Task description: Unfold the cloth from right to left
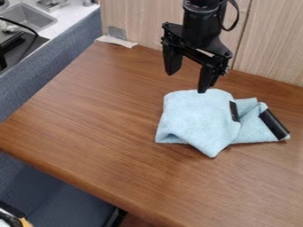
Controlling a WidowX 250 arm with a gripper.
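Wood-grained brown tabletop (89,124) spreads under pale, finely striped panelling (272,48), with a woven blue-grey divider (53,60) along its nine-to-eleven-o'clock side and a grey sink (29,18) beyond, between ten and eleven. Crinkled pale tape (117,41) lies at eleven o'clock, by the wall.

From one o'clock, the black arm (201,29) hangs almost straight down, its gripper (188,82) pointing at the table. The two tapering, smooth fingers stand spread, with a wide gap between them; the one toward three o'clock lines up with the cloth's far edge, though whether it touches cannot be told.

Soft, light-blue cloth (195,115) lies at three o'clock on the table, folded over itself in a lumpy bundle, one blunt corner pointing to six. Two flat black strips (274,124) mark its three-o'clock half, the outer one broader and slightly shiny.
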